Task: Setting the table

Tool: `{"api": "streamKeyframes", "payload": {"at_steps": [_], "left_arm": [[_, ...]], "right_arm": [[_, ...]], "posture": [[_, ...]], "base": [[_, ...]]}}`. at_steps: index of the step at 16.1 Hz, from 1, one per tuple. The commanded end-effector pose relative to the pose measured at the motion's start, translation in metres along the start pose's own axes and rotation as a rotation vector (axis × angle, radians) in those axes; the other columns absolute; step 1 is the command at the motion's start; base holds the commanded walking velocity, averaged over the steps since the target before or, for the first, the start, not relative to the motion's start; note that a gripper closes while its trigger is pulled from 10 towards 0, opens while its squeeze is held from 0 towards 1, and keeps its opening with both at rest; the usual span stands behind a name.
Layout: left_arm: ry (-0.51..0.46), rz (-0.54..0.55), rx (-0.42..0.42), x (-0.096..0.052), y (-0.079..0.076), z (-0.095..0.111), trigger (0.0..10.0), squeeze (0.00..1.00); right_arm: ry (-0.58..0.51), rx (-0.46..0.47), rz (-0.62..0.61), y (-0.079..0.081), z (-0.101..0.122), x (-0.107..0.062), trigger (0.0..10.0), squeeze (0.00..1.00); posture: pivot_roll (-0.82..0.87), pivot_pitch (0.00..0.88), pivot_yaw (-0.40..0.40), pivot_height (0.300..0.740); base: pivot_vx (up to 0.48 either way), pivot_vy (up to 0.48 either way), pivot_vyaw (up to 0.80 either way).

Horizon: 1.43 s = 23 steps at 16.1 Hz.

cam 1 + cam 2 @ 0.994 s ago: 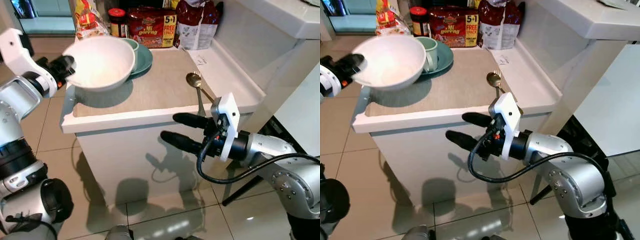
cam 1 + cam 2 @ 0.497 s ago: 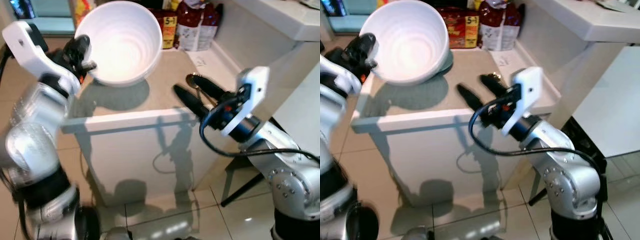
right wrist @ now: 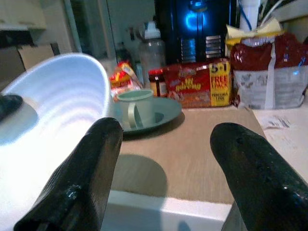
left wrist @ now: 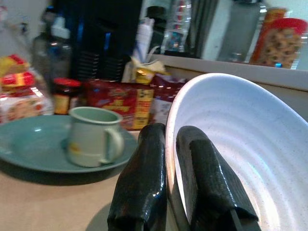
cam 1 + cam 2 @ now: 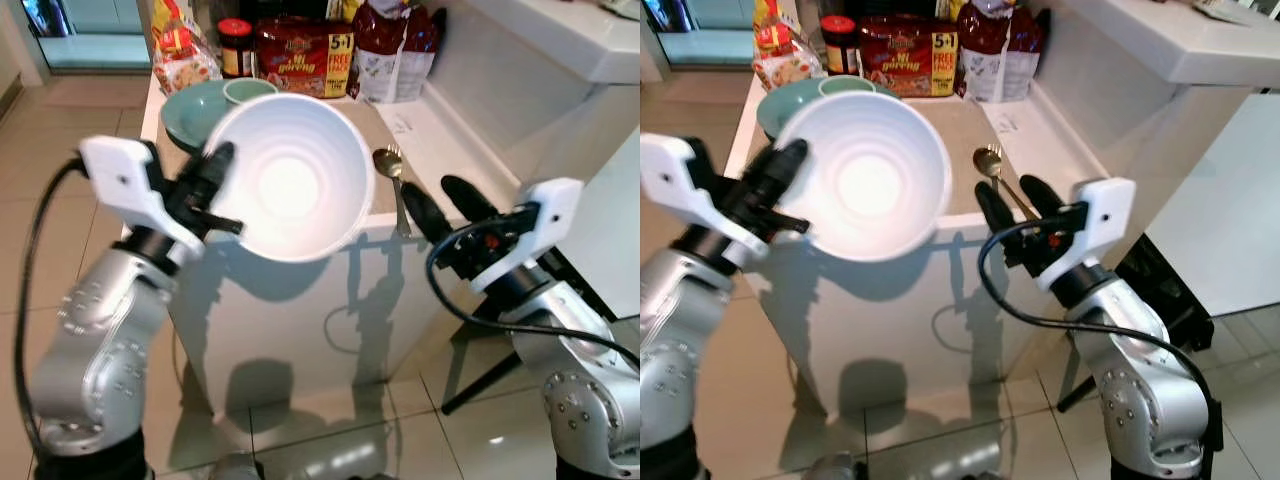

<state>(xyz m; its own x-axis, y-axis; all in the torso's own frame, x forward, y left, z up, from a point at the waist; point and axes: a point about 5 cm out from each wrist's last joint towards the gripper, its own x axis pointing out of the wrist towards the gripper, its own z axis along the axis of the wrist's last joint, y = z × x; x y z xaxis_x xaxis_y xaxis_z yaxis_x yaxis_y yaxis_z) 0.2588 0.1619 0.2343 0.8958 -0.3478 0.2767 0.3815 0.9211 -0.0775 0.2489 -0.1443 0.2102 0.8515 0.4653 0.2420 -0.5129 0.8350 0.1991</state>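
L tool [image 5: 218, 190] pinches rim of white bowl [image 5: 290, 180], held tilted w/ its opening facing the camera, above the front edge of the tabletop [image 5: 385, 110]. Behind bowl: teal plate [image 5: 190, 110] w/ teal mug [image 5: 248, 90] on it. Spoon [image 5: 390, 170] lies on tabletop just R of bowl. R tool [image 5: 445, 205], fingers apart, nothing between them, near spoon's handle end. At back: red snack pack [image 5: 300, 55], jar w/ red lid [image 5: 235, 45], dark red bag [image 5: 395, 45].

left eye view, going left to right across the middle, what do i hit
left gripper → white bowl → spoon → right gripper
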Motion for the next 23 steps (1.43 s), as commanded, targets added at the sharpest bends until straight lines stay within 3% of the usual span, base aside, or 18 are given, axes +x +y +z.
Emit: {"api": "streamKeyframes", "payload": {"at_steps": [1, 5, 10, 15, 23], "left_arm": [[-0.051, -0.047, 0.032, 0.0, -0.009, 0.006, 10.0, 0.0], [-0.047, -0.051, 0.058, -0.002, -0.009, 0.003, 10.0, 0.0], [-0.022, 0.133, 0.123, 0.007, 0.006, -0.012, 10.0, 0.0], [0.001, 0.118, 0.167, 0.013, -0.004, -0.021, 10.0, 0.0], [-0.007, 0.169, 0.204, 0.02, -0.004, -0.023, 10.0, 0.0]], "right_arm": [[-0.015, 0.004, 0.004, -0.004, 0.002, -0.002, 10.0, 0.0], [0.03, 0.017, 0.067, 0.0, -0.005, -0.009, 10.0, 0.0], [0.008, 0.024, 0.015, 0.001, -0.007, -0.004, 10.0, 0.0], [0.043, -0.048, 0.004, 0.004, -0.016, -0.003, 10.0, 0.0], [0.014, -0.086, -0.053, -0.003, -0.012, -0.001, 10.0, 0.0]], "posture": [[0.1, 0.0, -0.081, 0.74], [0.1, 0.0, -0.079, 0.74], [0.09, 0.0, -0.075, 0.74], [0.08, 0.0, -0.074, 0.74], [0.08, 0.0, -0.071, 0.74]], "base": [[0.0, -0.39, 0.0], [0.0, -0.387, 0.0], [0.0, -0.386, 0.0], [0.0, -0.399, 0.0], [0.0, -0.4, 0.24]]}}
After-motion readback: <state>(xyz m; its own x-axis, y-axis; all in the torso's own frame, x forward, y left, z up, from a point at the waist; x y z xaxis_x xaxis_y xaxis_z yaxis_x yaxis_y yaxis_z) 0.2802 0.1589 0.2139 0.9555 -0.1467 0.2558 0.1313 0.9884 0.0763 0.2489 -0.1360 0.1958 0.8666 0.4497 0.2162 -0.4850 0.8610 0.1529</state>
